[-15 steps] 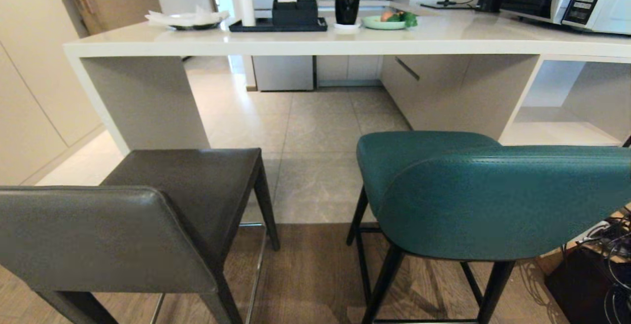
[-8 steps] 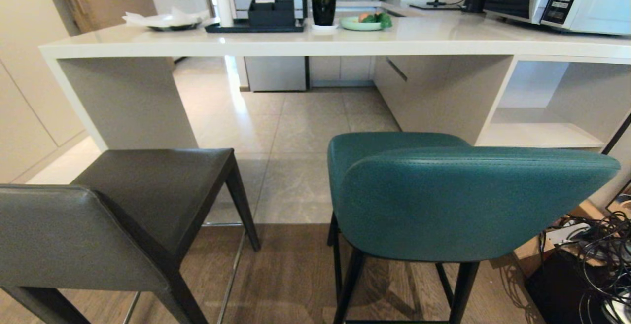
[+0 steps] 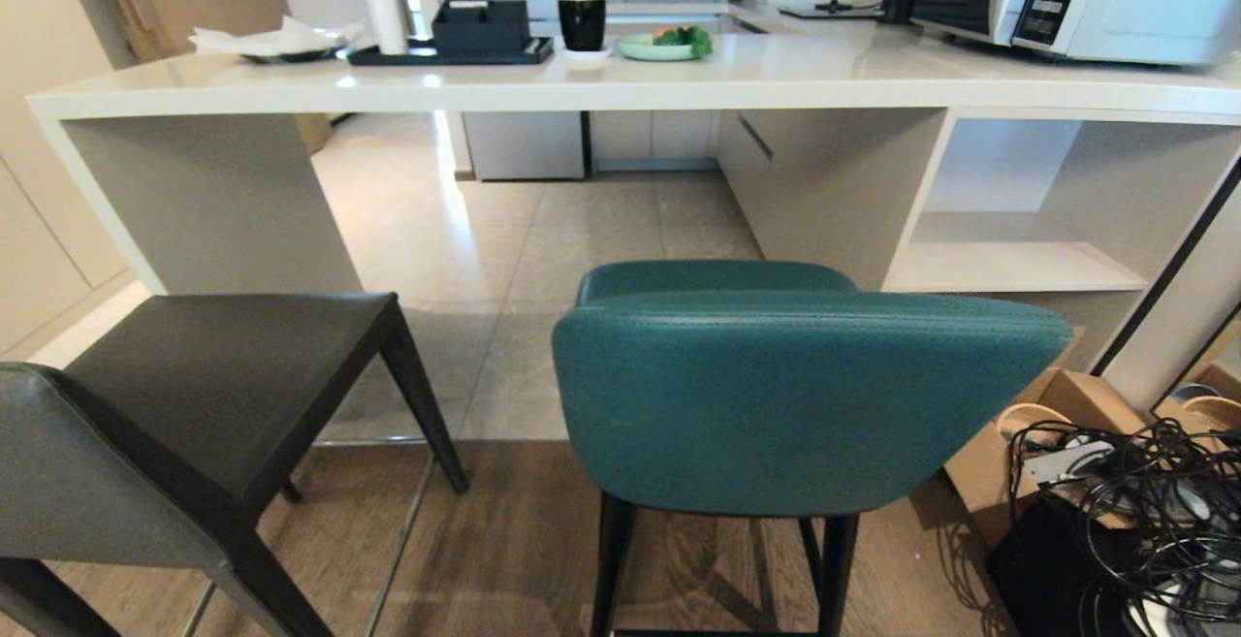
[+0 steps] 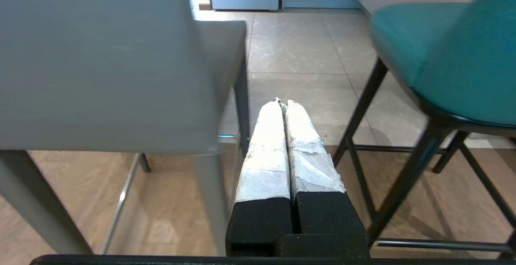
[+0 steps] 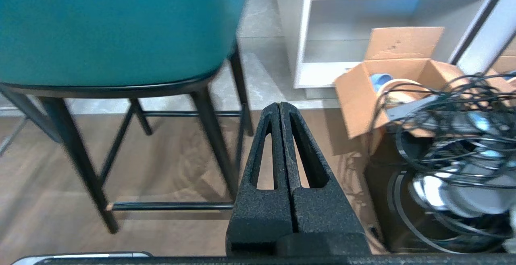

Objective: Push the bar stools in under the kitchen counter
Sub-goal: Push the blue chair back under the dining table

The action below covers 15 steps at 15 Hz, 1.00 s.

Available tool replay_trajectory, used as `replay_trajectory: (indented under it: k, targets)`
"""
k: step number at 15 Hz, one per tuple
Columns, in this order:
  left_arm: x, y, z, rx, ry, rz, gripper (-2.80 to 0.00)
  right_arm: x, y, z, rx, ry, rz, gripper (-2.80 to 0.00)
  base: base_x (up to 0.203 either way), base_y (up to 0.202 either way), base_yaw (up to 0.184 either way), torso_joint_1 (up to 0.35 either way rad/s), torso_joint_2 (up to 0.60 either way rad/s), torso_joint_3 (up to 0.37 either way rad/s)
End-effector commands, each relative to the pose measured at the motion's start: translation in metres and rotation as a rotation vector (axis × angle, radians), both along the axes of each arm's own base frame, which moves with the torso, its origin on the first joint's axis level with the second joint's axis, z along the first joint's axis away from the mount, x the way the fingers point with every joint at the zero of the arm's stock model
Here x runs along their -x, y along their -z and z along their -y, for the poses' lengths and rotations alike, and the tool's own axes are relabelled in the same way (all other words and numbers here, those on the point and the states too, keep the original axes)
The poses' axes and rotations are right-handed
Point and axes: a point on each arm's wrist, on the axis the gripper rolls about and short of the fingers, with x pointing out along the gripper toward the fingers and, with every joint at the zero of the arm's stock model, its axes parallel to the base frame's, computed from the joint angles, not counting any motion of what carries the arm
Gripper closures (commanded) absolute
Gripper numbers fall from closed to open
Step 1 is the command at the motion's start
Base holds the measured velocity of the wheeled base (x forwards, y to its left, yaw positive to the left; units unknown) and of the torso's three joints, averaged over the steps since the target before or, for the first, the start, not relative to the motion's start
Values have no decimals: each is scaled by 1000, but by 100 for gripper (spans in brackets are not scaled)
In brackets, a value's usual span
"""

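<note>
The stools stand on the floor just before the desk (image 3: 620, 84), not yet under it: the teal stool (image 3: 805, 395) facing the open gap beside the cubbies (image 3: 1018, 220), the grey stool (image 3: 194, 404) to its left by the side panel. Against the earlier frames the whole scene sits further left, so the camera has slid sideways to the right; the stools themselves keep their places. A box (image 3: 1057, 424) and cables (image 3: 1154, 521) now show more fully at right. The left gripper (image 4: 282, 104) hangs low between the stools, fingers (image 4: 266, 148) pressed together, empty. The right gripper (image 5: 280, 105) hangs beside the teal stool's legs, fingers also closed on nothing.
</note>
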Motion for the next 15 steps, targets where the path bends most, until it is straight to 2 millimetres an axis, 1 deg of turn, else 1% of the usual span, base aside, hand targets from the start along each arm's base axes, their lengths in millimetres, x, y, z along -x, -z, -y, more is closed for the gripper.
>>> replay_trajectory:
  k: [1, 4, 13, 14, 15]
  targets:
    - [-3, 11, 0, 0, 0, -39, 0, 0, 0, 0, 2, -1, -1, 0, 0, -191, 5, 7, 2, -2]
    - [-3, 11, 0, 0, 0, -39, 0, 0, 0, 0, 2, -1, -1, 0, 0, -160, 2, 4, 2, 5]
    - [-3, 11, 0, -1, -2, -39, 0, 0, 0, 0, -3, -1, 0, 0, 0, 0, 0, 0, 0, 0]
    - [-3, 11, 0, 0, -2, -39, 0, 0, -1, 0, 0, 4, -1, 0, 0, 0, 0, 0, 0, 0]
    - [-2, 8, 0, 1, -5, -34, 0, 3, -9, 0, -1, 2, 17, 0, 0, 0, 0, 0, 0, 0]
